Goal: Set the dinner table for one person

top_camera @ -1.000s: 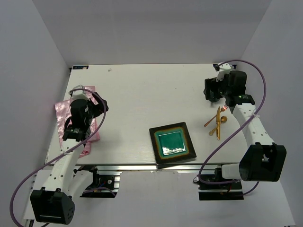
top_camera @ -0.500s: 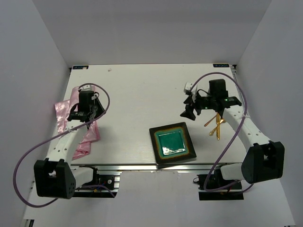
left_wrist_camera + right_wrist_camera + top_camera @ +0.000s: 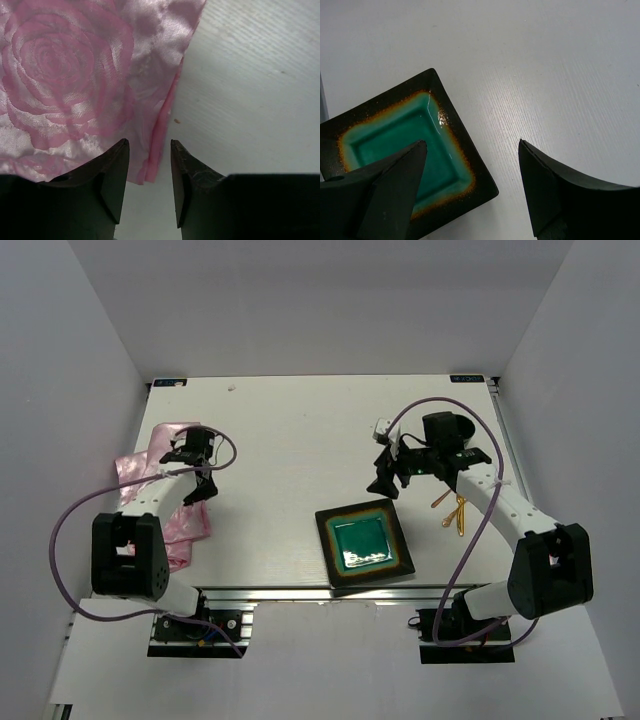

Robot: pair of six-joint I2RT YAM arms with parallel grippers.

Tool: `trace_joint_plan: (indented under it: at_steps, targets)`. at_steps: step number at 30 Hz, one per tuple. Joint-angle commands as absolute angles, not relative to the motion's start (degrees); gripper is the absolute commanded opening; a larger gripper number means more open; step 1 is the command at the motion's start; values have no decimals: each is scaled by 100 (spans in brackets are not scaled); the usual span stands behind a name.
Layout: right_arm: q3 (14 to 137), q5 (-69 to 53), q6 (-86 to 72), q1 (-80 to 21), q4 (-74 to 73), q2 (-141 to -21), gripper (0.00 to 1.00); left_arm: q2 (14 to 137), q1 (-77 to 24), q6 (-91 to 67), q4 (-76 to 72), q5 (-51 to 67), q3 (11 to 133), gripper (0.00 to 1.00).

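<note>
The dinner table (image 3: 300, 430) is a large white tabletop. A shiny pink placemat (image 3: 150, 475) with a rose pattern lies crumpled at its left side. My left gripper (image 3: 203, 483) hangs at the placemat's right edge. In the left wrist view the gripper (image 3: 148, 149) is partly open, and the placemat's (image 3: 75, 75) folded hem lies in the gap, unpinched. A square plate (image 3: 365, 545), black-rimmed with a green centre, sits near the front edge. My right gripper (image 3: 383, 483) is wide open just behind it; in the right wrist view the gripper (image 3: 471, 145) straddles the plate's (image 3: 395, 135) corner.
Gold cutlery (image 3: 458, 512) lies in a small crossed heap at the right, next to the right arm's forearm. The metal rail (image 3: 300, 592) runs along the table's front edge. White walls close in the back and both sides.
My left gripper has come down at the placemat's right edge and its jaws have narrowed. My right gripper has swung from the far right corner leftward and down toward the plate.
</note>
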State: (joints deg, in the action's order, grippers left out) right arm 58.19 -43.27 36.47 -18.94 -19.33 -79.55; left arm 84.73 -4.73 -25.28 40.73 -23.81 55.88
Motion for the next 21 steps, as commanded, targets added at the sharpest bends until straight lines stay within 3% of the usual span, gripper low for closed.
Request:
trace_joint_plan:
  at_steps: [1, 21]
  targets:
    - [5739, -4307, 3507, -1907, -1652, -7972, 79, 8586, -483, -2443, 4237, -2725, 5696, 49]
    - [5704, -4184, 3349, -1899, -1670, -8024, 80, 9343, -483, -2180, 3586, -2250, 5379, 48]
